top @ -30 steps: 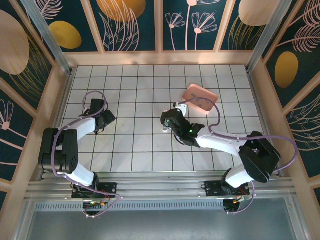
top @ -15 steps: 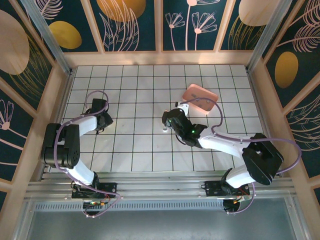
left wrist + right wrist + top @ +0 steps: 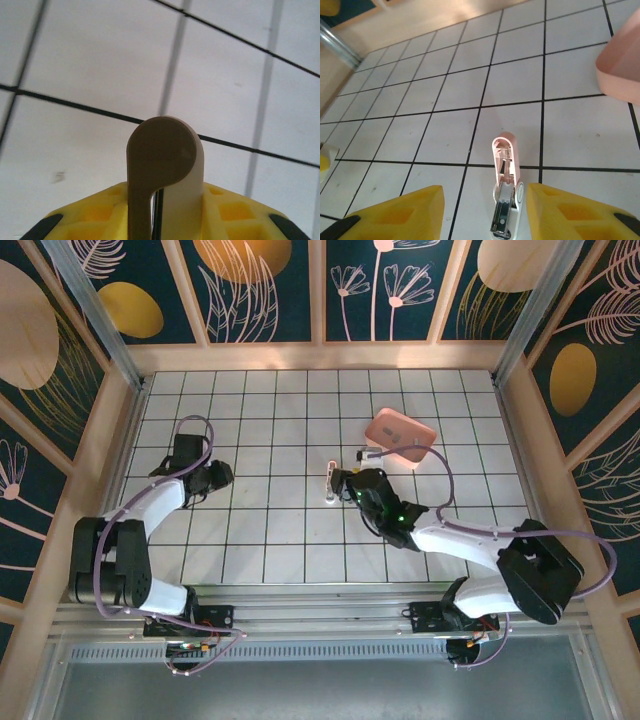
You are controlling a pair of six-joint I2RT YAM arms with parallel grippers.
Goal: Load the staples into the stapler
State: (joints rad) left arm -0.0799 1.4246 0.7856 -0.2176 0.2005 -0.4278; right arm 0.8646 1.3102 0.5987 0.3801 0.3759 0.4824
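Note:
The stapler [image 3: 331, 483] lies on the white tiled floor near the middle, flipped open. In the right wrist view its pinkish lid [image 3: 506, 152] points away from me and its grey metal rail [image 3: 502, 212] lies bare. My right gripper [image 3: 349, 484] sits just right of it, open, its yellow blocks on either side of the stapler's near end [image 3: 485, 222] without touching it. My left gripper [image 3: 217, 475] hovers low over the floor at the left, its yellow fingers [image 3: 162, 160] closed on a beige object with a thin dark slit in it. The staples are hidden.
A pink rounded tray [image 3: 401, 438] rests behind and to the right of the stapler; its corner [image 3: 620, 65] shows at the right edge of the right wrist view. Wooden walls and metal posts ring the tiled floor [image 3: 280, 530].
My right gripper has hardly moved beside the stapler, which lies uncovered and open. The left arm has swung slightly, its gripper shifting a little to the right.

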